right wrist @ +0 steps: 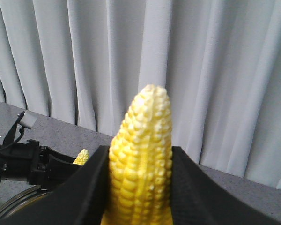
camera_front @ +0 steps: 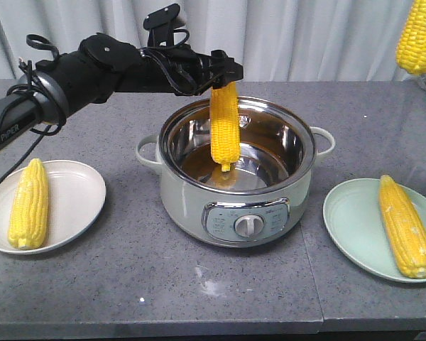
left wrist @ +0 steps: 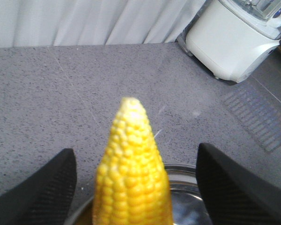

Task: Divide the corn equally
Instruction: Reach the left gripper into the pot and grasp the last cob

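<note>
Corn cob [camera_front: 224,124] upright inside rim of pot [camera_front: 188,206], left pincer [left wrist: 135,154] wide around it; right pincer [right wrist: 140,150] tight on second cob [right wrist: 143,117]

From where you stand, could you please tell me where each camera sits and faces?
Front: table's near edge, facing the curtain over the pot; left arm shows.
Left wrist: behind the left gripper, looking along the lower cob; open fingers show.
Right wrist: behind the right gripper, facing curtain; fingers clamp the raised cob.
Shared: front and right wrist both show the left arm.
</note>
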